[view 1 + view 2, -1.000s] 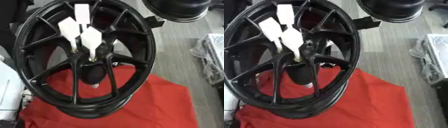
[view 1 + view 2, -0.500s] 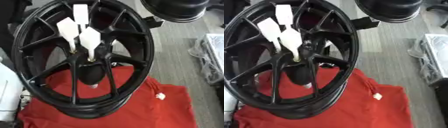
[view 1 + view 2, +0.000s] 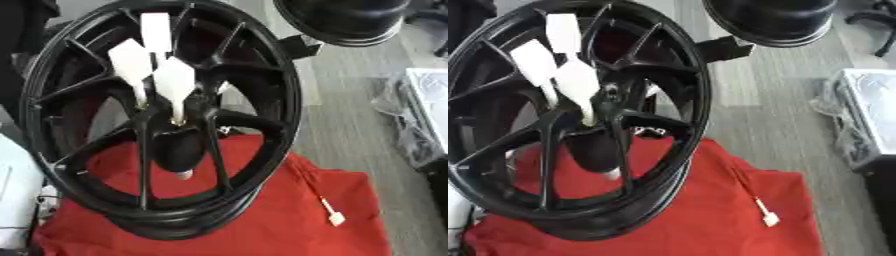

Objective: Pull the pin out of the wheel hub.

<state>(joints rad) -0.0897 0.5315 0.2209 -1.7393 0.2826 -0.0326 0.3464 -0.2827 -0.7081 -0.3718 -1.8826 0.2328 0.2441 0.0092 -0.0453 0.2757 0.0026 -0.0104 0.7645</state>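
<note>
A black wheel with thin spokes lies flat over a red cloth, filling most of both views. Its rim rests on the cloth, and the spoked face points up.

Three white paddle-shaped pins stick out of the hub — one upright at the top, one leaning to the left, and one lower and nearest the centre. Each widens into a flat white tab at its outer end and narrows to a thin stem where it enters the hub. All three are seated in the hub; the lowest one's stem ends just off the middle, where the spokes meet.

Below the hub, behind the spokes, a dark rounded shape hangs down with a small pale tip at its lower end; what it is cannot be told from these views.

On the red cloth, to the right of the wheel, a small white pin with a short stem lies, well apart from the rim.

A second black round thing shows at the top right — only its lower edge is in view. The grey floor runs down the right side, and clear plastic wrapping lies by the right edge.

Neither of the robot's hands shows in either view, so the state of the fingers cannot be told.
</note>
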